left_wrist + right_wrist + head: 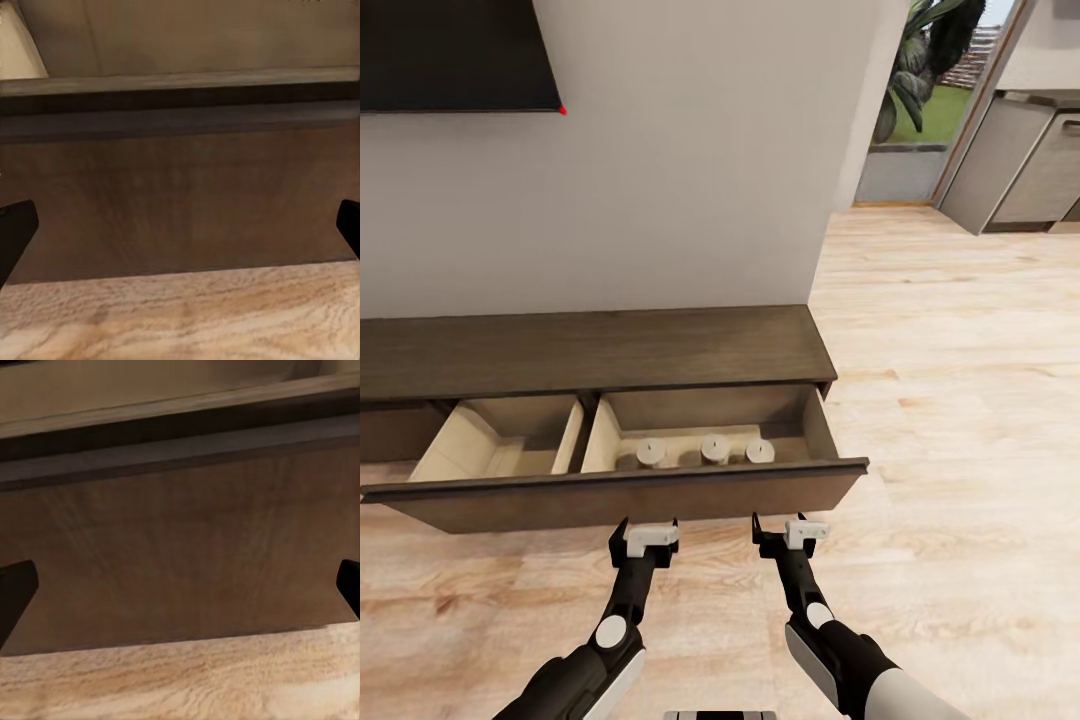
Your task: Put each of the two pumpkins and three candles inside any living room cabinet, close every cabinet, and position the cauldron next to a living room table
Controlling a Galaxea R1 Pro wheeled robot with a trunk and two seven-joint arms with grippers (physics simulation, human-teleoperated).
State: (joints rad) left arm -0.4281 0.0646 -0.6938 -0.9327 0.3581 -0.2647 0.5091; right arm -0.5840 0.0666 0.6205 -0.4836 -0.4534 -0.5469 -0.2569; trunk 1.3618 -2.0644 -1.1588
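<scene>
I'm facing the long low dark-brown wood cabinet (590, 350) against the pale wall, its wide drawer front (620, 495) pulled out and showing pale beige insides split into two compartments. Three small white round candles (705, 450) are sitting in a row in the right compartment, near its front wall, close together but apart. The left compartment is showing only its beige floor.

My left tool (644, 532) is hovering just in front of the drawer front, jaws spread wide and released, gripping nothing; in the left wrist view its dark fingertips (15, 232) are standing at the two edges with the brown front (180, 202) between them. My right tool (788, 528) is hovering beside it, also released and wide, fingertips (16, 592) likewise framing the brown panel (180, 555). Whether either is touching the wood, I cannot tell.

Light wood plank floor (960, 400) is running off toward grey kitchen units (1025, 165) and a leafy plant (930, 50). A black wall screen (455, 55) is hanging above the cabinet.
</scene>
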